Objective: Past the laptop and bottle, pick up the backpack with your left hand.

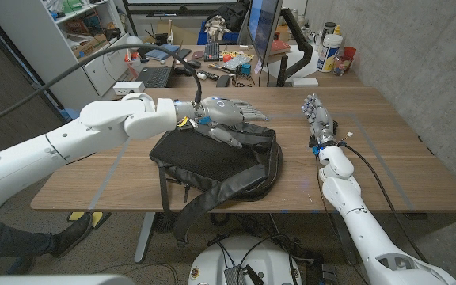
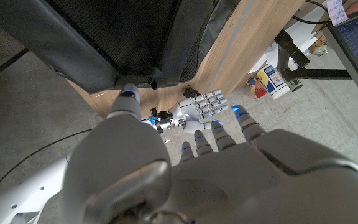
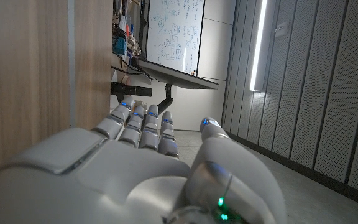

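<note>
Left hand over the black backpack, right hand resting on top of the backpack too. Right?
Not quite. The left hand is over the black backpack, but the head view shows the right hand apart from it, above the bare table beside it.

Both arms are clad in smooth white rounded shells, split by dark seams at the joints. The left hand (image 1: 226, 113) is metallic silver-grey, its fingers built of blocky segments with small blue lights glowing at the tips. The right hand (image 1: 318, 117) has the same grey segmented build. Blue fittings sit at each wrist with thin wires; a black cable trails from the right wrist, and a thick grey cable arcs behind the left arm.
</note>
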Controlling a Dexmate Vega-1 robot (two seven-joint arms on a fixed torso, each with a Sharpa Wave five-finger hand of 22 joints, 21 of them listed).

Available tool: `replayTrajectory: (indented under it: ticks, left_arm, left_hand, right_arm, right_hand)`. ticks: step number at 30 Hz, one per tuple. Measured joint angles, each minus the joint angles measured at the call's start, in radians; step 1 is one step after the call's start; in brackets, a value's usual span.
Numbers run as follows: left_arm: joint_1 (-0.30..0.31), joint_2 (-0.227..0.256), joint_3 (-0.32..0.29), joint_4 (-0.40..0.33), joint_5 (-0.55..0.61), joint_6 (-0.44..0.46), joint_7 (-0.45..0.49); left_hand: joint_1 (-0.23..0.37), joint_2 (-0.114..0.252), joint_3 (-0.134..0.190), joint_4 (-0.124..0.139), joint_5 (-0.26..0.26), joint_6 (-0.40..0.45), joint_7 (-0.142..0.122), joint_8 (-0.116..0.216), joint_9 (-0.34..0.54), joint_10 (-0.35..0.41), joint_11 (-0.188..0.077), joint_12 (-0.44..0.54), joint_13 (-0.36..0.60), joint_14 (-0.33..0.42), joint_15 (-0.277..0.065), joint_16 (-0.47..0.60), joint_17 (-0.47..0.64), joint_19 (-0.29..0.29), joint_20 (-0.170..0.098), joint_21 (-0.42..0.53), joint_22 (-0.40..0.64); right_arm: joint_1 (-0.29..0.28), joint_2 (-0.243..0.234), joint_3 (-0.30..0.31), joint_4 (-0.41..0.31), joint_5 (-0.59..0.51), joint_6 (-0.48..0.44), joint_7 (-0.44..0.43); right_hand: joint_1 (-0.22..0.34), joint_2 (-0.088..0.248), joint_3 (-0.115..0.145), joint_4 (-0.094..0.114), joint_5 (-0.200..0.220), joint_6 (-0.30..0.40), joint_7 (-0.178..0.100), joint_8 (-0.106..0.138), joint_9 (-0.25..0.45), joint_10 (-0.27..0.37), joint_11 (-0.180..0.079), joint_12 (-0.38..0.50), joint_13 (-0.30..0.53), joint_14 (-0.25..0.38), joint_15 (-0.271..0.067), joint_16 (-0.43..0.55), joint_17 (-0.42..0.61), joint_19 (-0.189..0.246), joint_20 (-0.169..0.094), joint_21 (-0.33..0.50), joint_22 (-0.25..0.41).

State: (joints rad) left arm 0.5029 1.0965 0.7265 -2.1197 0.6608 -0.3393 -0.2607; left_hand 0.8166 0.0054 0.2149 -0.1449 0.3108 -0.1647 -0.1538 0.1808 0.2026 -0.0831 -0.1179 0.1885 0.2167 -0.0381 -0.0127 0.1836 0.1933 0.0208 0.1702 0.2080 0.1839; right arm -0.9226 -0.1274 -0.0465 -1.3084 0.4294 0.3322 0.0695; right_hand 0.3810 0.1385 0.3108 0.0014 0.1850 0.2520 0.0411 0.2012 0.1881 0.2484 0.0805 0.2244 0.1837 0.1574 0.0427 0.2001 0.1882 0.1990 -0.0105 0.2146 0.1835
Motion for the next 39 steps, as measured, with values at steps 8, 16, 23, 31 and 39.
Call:
replayTrajectory:
  ticks: [8, 16, 23, 31, 39]
  left_arm:
    - [-0.049, -0.015, 0.049, 0.010, 0.044, -0.012, -0.007]
    - [-0.092, -0.033, 0.089, 0.033, 0.083, -0.030, 0.018]
    - [-0.134, -0.049, 0.125, 0.059, 0.123, -0.067, 0.032]
    - [-0.188, -0.066, 0.159, 0.092, 0.137, -0.127, 0.034]
    - [-0.230, -0.088, 0.190, 0.123, 0.140, -0.154, 0.030]
  left_hand:
    - [0.004, -0.004, 0.000, 0.000, 0.004, 0.000, 0.000, 0.010, 0.002, 0.000, 0.000, 0.000, 0.000, -0.006, 0.000, 0.000, 0.000, -0.021, 0.001, -0.005, 0.000]
    - [0.004, -0.004, 0.000, 0.000, 0.008, 0.001, 0.000, 0.019, 0.005, 0.000, 0.000, 0.007, 0.000, -0.012, -0.005, 0.000, 0.000, -0.023, 0.001, -0.009, 0.000]
    - [0.008, -0.008, -0.004, 0.004, 0.008, 0.004, -0.004, 0.020, 0.005, 0.000, 0.000, 0.008, 0.000, -0.012, -0.005, 0.000, 0.000, -0.018, -0.004, -0.009, 0.000]
    - [0.008, -0.008, -0.004, 0.004, 0.011, 0.008, 0.000, 0.027, 0.005, 0.000, 0.000, 0.008, 0.000, -0.011, -0.006, 0.006, 0.000, -0.008, -0.005, -0.004, 0.000]
    - [0.008, -0.008, -0.008, 0.008, 0.011, 0.013, -0.005, 0.027, 0.004, 0.004, -0.004, 0.015, 0.000, -0.008, -0.009, 0.006, 0.000, 0.001, -0.012, -0.004, 0.000]
  right_arm:
    - [0.004, 0.009, 0.004, 0.001, 0.006, 0.012, -0.004]
    - [0.010, 0.017, 0.005, 0.008, 0.011, 0.023, -0.005]
    - [0.018, 0.026, 0.006, 0.016, 0.013, 0.032, -0.011]
    - [0.025, 0.036, 0.010, 0.016, 0.011, 0.035, -0.031]
    - [0.030, 0.042, 0.010, 0.015, 0.008, 0.040, -0.045]
  right_hand:
    - [0.000, 0.000, 0.004, 0.004, 0.000, 0.000, 0.000, 0.000, 0.000, 0.000, 0.000, 0.000, 0.000, 0.000, 0.000, 0.000, 0.000, 0.000, 0.000, 0.000, 0.000]
    - [0.000, 0.000, 0.004, 0.004, 0.000, 0.005, -0.005, 0.000, 0.000, 0.003, -0.004, 0.000, 0.000, 0.004, -0.004, 0.000, 0.000, 0.000, 0.000, 0.000, 0.000]
    - [0.000, 0.000, 0.004, 0.004, 0.000, 0.005, -0.005, 0.000, 0.000, 0.003, -0.004, 0.000, 0.000, 0.004, -0.004, 0.000, 0.000, 0.000, 0.000, -0.004, 0.000]
    - [0.000, 0.000, 0.008, 0.000, 0.000, 0.011, 0.000, 0.000, 0.000, 0.003, -0.004, 0.000, 0.000, 0.009, 0.002, -0.004, 0.000, 0.004, 0.004, -0.004, 0.000]
    - [0.000, 0.000, 0.008, 0.000, 0.000, 0.011, 0.000, 0.000, 0.000, 0.009, 0.002, 0.000, 0.000, 0.009, 0.002, -0.004, 0.000, 0.004, 0.004, -0.004, 0.000]
